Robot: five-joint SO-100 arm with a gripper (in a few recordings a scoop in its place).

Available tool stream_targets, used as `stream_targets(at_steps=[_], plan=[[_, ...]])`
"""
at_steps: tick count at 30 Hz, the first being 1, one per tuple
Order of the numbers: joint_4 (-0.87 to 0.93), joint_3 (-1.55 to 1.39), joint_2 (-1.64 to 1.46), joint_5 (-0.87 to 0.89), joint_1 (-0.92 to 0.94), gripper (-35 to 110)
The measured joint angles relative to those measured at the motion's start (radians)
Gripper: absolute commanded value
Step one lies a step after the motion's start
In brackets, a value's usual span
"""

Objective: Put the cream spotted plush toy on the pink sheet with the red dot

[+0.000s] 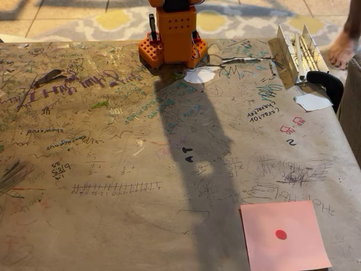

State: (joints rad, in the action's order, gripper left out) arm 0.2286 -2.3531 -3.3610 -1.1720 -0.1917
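Fixed view. The orange arm base point(172, 39) stands at the far edge of a scribbled brown paper table cover point(113, 169). The frame cuts off the arm above its base; the end effector is clenched, but whether it is carrying anything thin cannot be told. The pink sheet with the red dot point(284, 236) lies flat at the near right corner, bare. White paper scraps point(202, 74) lie near the base.

Risk: the unweighted sheet could slide or curl if a toy is dragged onto it.

Legible writing: "AT" in black mid-table and a fraction "5/7"; much of the remaining scrawl is unreadable.
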Motion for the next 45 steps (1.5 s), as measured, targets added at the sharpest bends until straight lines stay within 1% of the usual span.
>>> stream_targets(at_steps=[3,8,12,20,28,32,34,35,36,37,39,41,43,44,45], plan=[[-0.129,0.1,-0.012,-0.009,-0.04,0],[-0.204,0.259,-0.014,-0.066,-0.121,0],[-0.215,0.345,-0.015,-0.083,-0.123,0],[-0.256,0.373,-0.025,-0.163,-0.156,0],[-0.249,0.463,-0.025,-0.087,-0.143,0],[-0.219,0.443,-0.035,-0.077,-0.118,1],[-0.16,0.393,-0.041,-0.072,-0.118,7],[-0.132,0.347,-0.041,-0.049,-0.118,15],[-0.12,0.279,-0.041,-0.018,-0.104,33],[-0.124,0.186,-0.041,-0.009,-0.087,44],[-0.189,-0.067,-0.038,-0.075,-0.049,45],[-0.236,-0.35,-0.029,-0.252,-0.032,45],[-0.222,-0.634,0.0,-0.408,-0.023,45],[-0.235,-0.733,0.003,-0.44,-0.021,45],[-0.244,-0.776,0.0,-0.428,-0.018,45]])
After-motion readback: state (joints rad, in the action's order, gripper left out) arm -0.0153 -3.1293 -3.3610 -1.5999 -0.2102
